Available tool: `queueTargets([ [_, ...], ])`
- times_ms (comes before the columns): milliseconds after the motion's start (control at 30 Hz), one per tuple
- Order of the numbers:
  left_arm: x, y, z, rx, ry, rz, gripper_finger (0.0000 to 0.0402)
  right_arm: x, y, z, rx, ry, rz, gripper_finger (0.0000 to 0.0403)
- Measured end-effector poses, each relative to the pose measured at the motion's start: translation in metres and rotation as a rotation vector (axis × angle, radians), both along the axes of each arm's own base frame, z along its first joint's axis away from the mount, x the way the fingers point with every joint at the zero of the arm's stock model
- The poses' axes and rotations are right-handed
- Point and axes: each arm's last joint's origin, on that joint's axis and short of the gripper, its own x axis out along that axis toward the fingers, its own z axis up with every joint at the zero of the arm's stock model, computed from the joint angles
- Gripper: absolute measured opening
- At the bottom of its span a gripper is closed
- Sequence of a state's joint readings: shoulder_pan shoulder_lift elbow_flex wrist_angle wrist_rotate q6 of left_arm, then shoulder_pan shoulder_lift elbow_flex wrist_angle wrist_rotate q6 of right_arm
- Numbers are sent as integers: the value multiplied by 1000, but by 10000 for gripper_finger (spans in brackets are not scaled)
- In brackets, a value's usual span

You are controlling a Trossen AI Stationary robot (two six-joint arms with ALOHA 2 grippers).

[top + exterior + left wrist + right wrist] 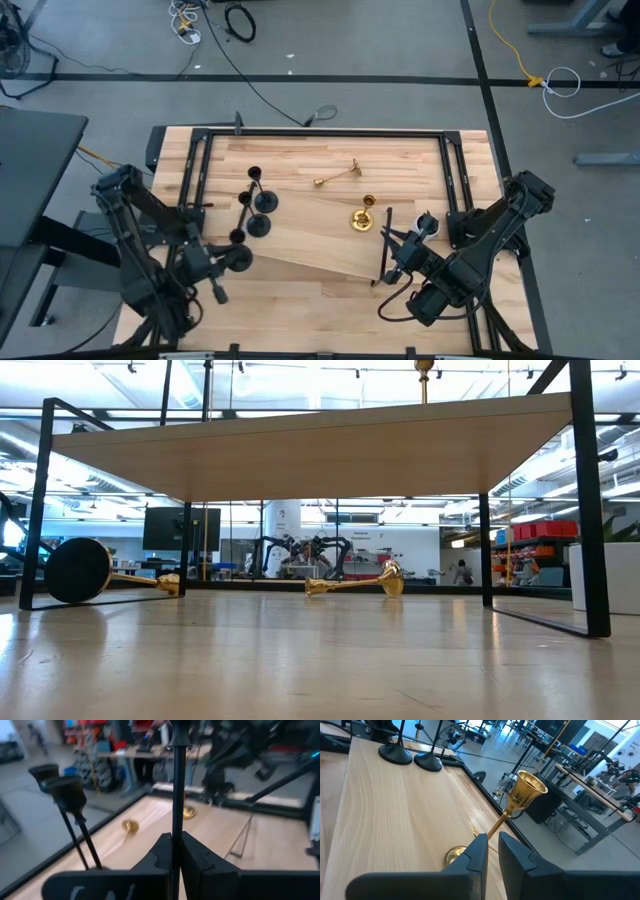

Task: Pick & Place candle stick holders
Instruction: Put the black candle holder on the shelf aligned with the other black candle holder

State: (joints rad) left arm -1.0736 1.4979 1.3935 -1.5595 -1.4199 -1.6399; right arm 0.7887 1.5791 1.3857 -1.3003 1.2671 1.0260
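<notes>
My left gripper (232, 258) (175, 855) is shut on a black candlestick (177, 785) at the near left of the raised wooden board (320, 245). Two other black candlesticks (262, 205) (67, 790) stand on their bases just beyond it. A gold candlestick (363, 216) (520, 795) stands on the board's right part. My right gripper (395, 255) (493, 852) is right before it, its fingers a narrow gap apart and empty. Another gold candlestick (340, 178) (352, 585) lies on its side farther back. My left gripper pinches the black candlestick's thin stem (177, 827) between its two fingers, which lie level across it. The candlestick stands upright, its cup top (179, 739) above the fingers. Its base is below the gripper.
The board stands on thin black legs (590, 510) inside a black frame (320, 133). In the low view, a candlestick with a dark round base (75, 570) lies on the table below it. A small white pot (427, 222) stands at the board's right end.
</notes>
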Motion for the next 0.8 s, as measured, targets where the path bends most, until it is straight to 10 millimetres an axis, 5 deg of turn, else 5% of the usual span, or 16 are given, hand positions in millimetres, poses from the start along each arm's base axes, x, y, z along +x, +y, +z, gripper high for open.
queueTargets([
  [800,11,13,-68,55,-144,50,14,0,-1,1,-13,-14,-4,49],
])
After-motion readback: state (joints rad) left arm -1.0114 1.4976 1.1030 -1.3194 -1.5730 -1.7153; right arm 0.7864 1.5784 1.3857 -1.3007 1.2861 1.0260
